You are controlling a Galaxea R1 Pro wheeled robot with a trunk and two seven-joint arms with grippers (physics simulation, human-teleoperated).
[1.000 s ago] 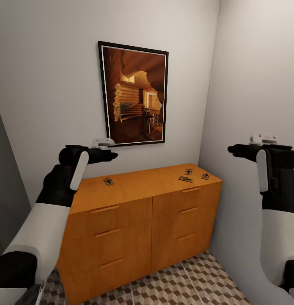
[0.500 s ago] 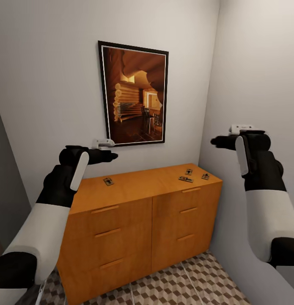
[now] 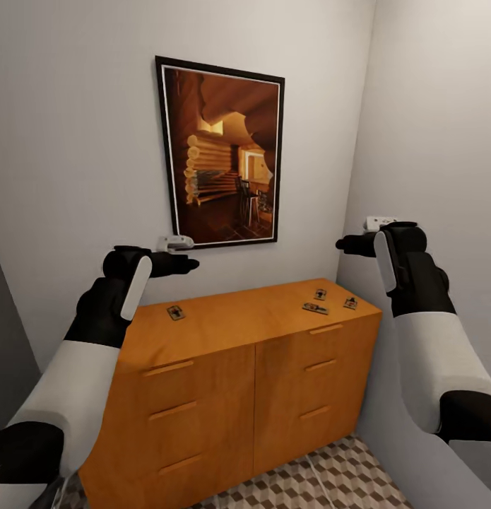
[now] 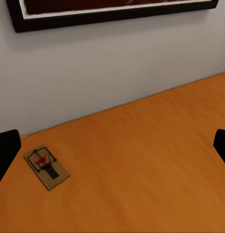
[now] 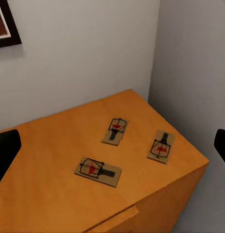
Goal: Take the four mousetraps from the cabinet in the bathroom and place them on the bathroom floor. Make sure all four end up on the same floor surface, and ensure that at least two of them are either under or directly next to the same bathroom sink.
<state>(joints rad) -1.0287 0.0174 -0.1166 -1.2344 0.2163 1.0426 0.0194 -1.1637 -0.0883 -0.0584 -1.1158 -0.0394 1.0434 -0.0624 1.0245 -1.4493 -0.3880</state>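
Note:
The orange-brown cabinet (image 3: 224, 367) stands against the back wall. On its top lie four mousetraps: one alone near the left end (image 3: 176, 312) and three close together at the right end (image 3: 321, 293), (image 3: 315, 307), (image 3: 350, 303). My left gripper (image 3: 191, 264) hovers open above the lone mousetrap (image 4: 46, 167), its dark fingertips (image 4: 6, 150) spread wide. Over the right end, my right gripper (image 3: 342, 244) also hangs open, and the right wrist view looks down on the three mousetraps (image 5: 115, 130), (image 5: 161, 146), (image 5: 98, 171). Neither gripper touches anything. The cube-patterned bathroom floor (image 3: 294, 484) shows below the cabinet.
A framed picture (image 3: 220, 152) hangs on the back wall above the cabinet. The right side wall (image 3: 443, 141) runs close along the cabinet's right end, right next to my right arm. A darker surface (image 3: 5, 332) closes the left edge.
My right arm has swung inward to the left, over the cabinet's right end. The head view has shifted a little closer and higher. The left arm has held still.

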